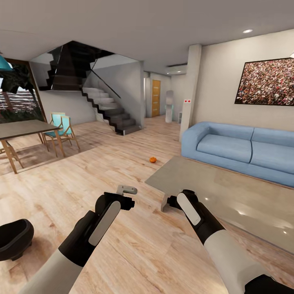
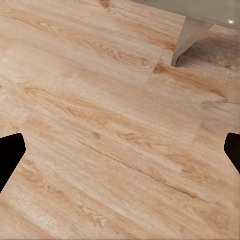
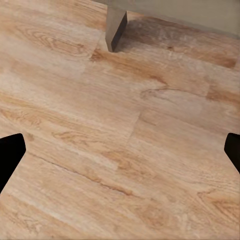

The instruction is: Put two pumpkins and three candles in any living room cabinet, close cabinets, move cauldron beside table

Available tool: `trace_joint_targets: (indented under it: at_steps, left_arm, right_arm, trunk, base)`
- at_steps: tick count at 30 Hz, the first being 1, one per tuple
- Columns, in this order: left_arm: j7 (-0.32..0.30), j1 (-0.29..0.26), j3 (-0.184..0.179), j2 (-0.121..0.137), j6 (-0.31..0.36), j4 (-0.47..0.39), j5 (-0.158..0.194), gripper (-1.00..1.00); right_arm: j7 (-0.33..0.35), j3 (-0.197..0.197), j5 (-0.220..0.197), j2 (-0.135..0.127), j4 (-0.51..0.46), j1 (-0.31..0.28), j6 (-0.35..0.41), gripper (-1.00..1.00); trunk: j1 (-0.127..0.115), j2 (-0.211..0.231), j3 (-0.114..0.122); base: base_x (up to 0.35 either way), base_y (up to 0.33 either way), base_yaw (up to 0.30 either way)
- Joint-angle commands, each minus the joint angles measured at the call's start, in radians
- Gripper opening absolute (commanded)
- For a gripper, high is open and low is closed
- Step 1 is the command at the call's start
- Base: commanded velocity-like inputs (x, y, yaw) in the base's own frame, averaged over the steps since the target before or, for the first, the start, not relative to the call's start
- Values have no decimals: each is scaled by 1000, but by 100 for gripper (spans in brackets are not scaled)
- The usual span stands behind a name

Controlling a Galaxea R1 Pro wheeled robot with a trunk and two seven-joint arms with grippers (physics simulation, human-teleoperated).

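Presently both arms reached forward, lower frame | left gripper (image 2: 120,150) spread, empty | right gripper (image 3: 120,150) spread, empty | pumpkin (image 1: 152,159) mid-frame on floor (image 1: 122,171).

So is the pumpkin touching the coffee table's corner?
Apart. The head view shows the pumpkin sitting alone on the wooden floor, with bare boards between it and the grey table.
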Motion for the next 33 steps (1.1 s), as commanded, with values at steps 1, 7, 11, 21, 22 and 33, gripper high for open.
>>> trace_joint_targets:
  at_steps: [1,7,11,21,22,33]
  left_arm:
    - [10,-1,-1,0,2,0,10,100]
    - [10,-1,-1,0,2,0,10,100]
    - [10,-1,-1,0,2,3,10,100]
    - [10,-1,-1,0,2,2,10,100]
    - [10,-1,-1,0,2,2,10,100]
    - [11,-1,-1,0,2,2,10,100]
  right_arm:
    - [-10,2,-10,0,-1,-1,1,100]
    - [-10,2,-10,0,0,-1,1,100]
    - [-10,2,-10,0,0,-1,1,100]
    - [-10,2,-10,-1,0,-1,1,100]
    - [-10,2,-10,-2,0,-1,1,100]
    - [-10,2,-10,-3,0,-1,1,100]
  trunk:
    - [0,-1,-1]
    - [0,-1,-1]
    - [0,-1,-1]
    - [0,-1,-1]
    - [0,-1,-1]
    - [0,-1,-1]
  base:
    - [10,41,-20]
    - [-30,191,-206]
    - [-69,210,-277]
    - [3,30,-289]
    - [-13,3,-290]
    - [-86,13,-291]
